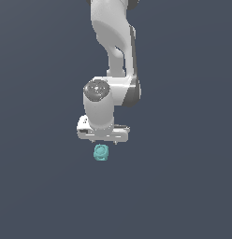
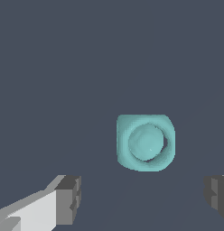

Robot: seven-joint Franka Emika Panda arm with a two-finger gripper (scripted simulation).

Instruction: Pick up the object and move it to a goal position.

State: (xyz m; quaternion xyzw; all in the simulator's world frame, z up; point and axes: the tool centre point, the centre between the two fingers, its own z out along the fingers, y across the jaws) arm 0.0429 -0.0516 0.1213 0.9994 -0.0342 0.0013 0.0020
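Note:
The object [image 1: 101, 152] is a small teal rounded block with a circular face, lying on the dark floor just below the white arm's hand in the exterior view. In the wrist view the object [image 2: 146, 142] shows its round face and sits apart from the fingers, a little off the line between them. My gripper [image 2: 143, 196] is open, its two dark pads [image 2: 71, 198] spread wide with nothing between them. In the exterior view the gripper [image 1: 103, 139] hangs a little behind the object, and its fingertips are barely visible under the hand.
Only the plain dark grey floor [image 1: 183, 186] surrounds the object. The white arm [image 1: 113, 42] rises behind the hand toward the top of the exterior view.

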